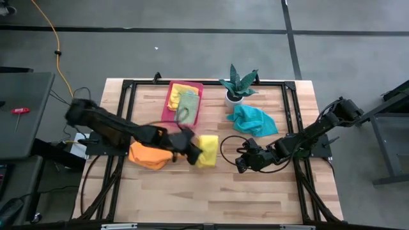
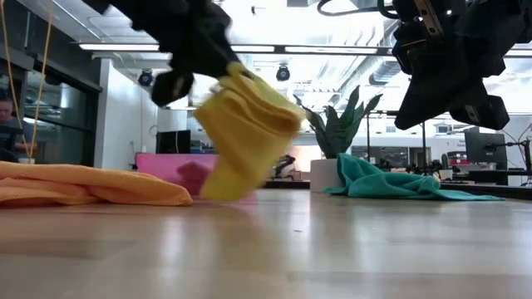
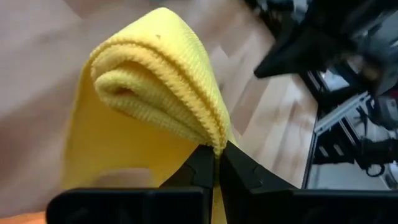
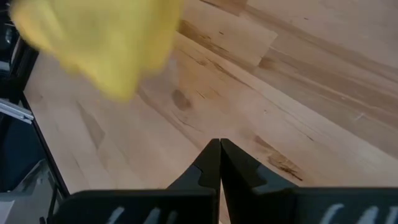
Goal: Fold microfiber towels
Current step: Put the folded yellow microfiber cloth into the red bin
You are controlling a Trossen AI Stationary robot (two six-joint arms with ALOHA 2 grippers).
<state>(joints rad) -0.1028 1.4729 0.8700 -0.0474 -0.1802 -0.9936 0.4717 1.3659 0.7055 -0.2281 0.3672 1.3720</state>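
Observation:
My left gripper [image 3: 216,155] is shut on a folded yellow towel [image 1: 208,151] near the table's middle; in the low view the yellow towel [image 2: 245,133] hangs below it. An orange towel [image 1: 150,155] lies crumpled on the table just left of that. A teal towel [image 1: 252,119] lies heaped at the back right. A pink tray [image 1: 172,110] at the back holds a yellow towel [image 1: 181,92] and a light green towel [image 1: 188,104]. My right gripper [image 4: 219,146] is shut and hovers right of the yellow towel, holding nothing. My left gripper pinches the folded yellow towel at a bunched edge of several layers [image 3: 214,138], between its two fingertips. The fingers slant downward, coming from the table's left. The towel droops below the gripper; I cannot tell whether its lower end [image 2: 218,193] touches the table.
A potted plant [image 1: 238,86] in a white pot stands at the back, between the tray and the teal towel. A dark cable loop [image 1: 230,148] lies by the right arm. Bare wood spreads along the near half of the table [image 1: 211,198].

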